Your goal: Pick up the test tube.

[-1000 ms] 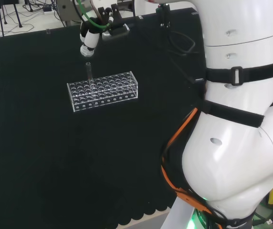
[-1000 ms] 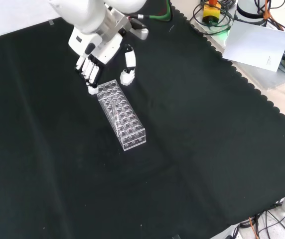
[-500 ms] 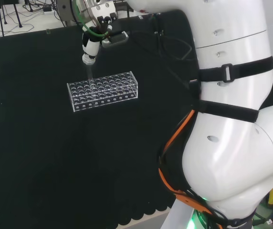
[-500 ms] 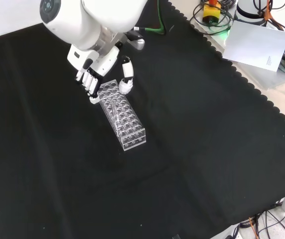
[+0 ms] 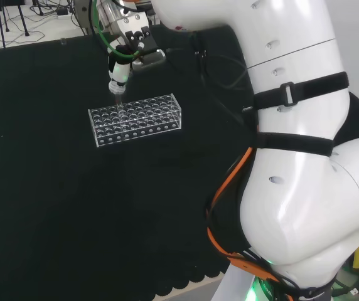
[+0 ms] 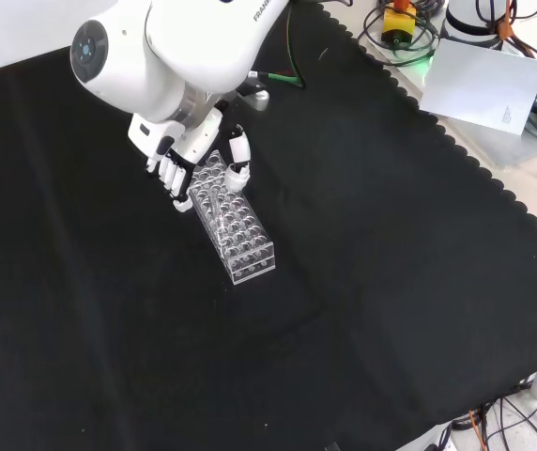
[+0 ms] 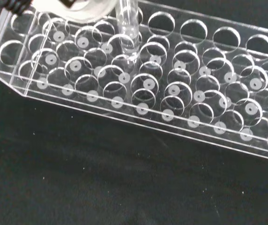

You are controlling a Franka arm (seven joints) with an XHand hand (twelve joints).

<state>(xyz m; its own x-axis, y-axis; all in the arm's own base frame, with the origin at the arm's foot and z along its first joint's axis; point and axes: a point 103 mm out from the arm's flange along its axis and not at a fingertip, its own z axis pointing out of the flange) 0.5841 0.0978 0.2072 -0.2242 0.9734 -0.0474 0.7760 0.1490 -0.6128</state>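
Note:
A clear test tube (image 7: 127,28) stands upright in a hole near one end of the clear plastic rack (image 7: 124,111). In the head view the tube (image 5: 118,100) rises from the rack's (image 5: 143,123) far left part, with a fingertip of the hand (image 5: 119,74) right at its top. In the front view the hand (image 6: 176,158) hangs over the rack's (image 6: 250,258) far end, its fingers (image 6: 170,177) on the left side and its thumb (image 6: 237,167) on the right, spread apart. I cannot see them touching the tube.
The black cloth (image 6: 362,282) lies bare around the rack. The arm's big white links (image 5: 299,157) stand at the head view's right. Cables, a sheet of paper (image 6: 484,85) and gear lie beyond the cloth's scalloped edge at the front view's upper right.
The hand has come down and toward the rack, from above and behind its end to straddling that end. The tube and rack have not moved.

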